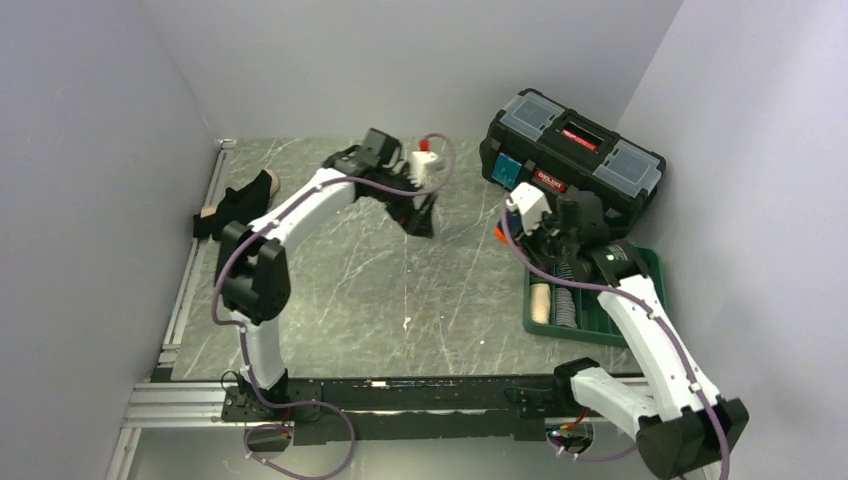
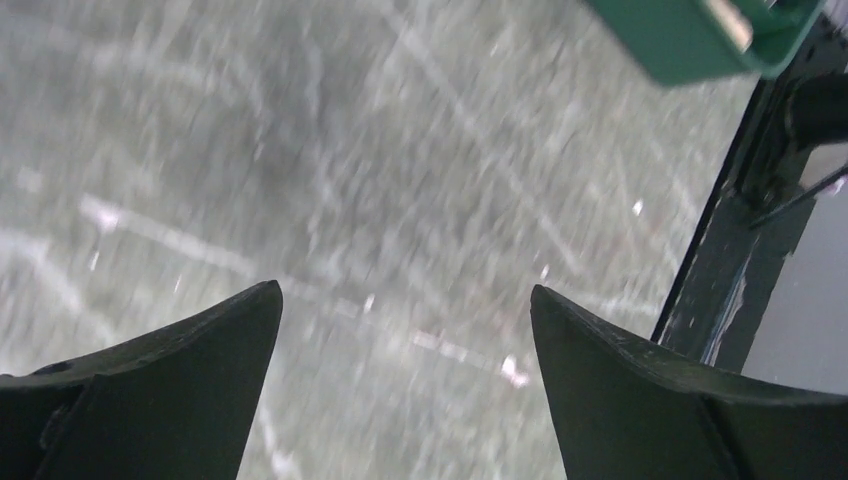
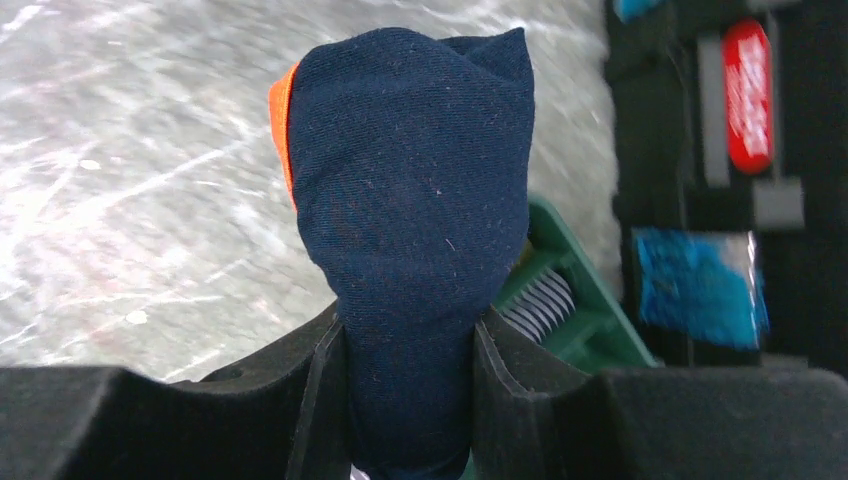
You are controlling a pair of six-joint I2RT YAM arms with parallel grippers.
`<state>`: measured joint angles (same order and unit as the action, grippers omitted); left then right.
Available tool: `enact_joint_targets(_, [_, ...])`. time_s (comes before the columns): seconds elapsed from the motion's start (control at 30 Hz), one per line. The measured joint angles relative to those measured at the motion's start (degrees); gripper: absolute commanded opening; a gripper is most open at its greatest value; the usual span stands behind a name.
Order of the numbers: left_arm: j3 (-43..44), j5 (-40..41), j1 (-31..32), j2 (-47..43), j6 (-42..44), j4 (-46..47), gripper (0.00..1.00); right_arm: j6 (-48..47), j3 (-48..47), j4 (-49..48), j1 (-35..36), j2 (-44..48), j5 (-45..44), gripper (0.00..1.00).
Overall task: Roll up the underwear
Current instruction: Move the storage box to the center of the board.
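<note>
Two sets of fingers are seen over one grey marbled desk (image 1: 400,300). The left fingers (image 2: 190,380) are spread wide apart with nothing between them. They are held over bare desk toward 12 o'clock, and that wrist's view is blurred. The right fingers (image 3: 290,390) are clamped on a dark navy cloth underwear bundle with an orange edge (image 3: 410,180). The bundle is gripped at its lower end, stands up out of the fingers, and is held at about 2 o'clock from the desk's centre.

Just beyond that bundle, at 1 o'clock, one black plastic toolbox with a red latch (image 1: 572,158) is set in the far right corner, a blue label on its front. At 3 to 4 o'clock one green plastic compartment tray (image 1: 555,332) lies just beside the toolbox, partly covered by the right arm.

Four rolls are counted in the tray, among them, side by side, a navy roll with thin white stripes (image 1: 565,306) and a pale tan roll (image 1: 540,303). What the tan roll is cannot be told.

At 10 o'clock, by the left wall, one black underwear piece with a tan band (image 1: 238,203) lies on the desk, well apart from both sets of fingers.

At least three underwear pieces are made out with certainty: one gripped, at least one in the tray, one on the desk.
</note>
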<state>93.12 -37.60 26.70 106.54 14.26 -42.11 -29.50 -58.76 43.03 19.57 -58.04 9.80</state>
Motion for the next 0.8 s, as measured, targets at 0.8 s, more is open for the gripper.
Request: enact_joint_targets(0.8, [34.32,3.50,21.68,36.04,-43.50,14.49,0.78,8.52,7.82,0.92,-34.32,14.32,-0.37,0.00])
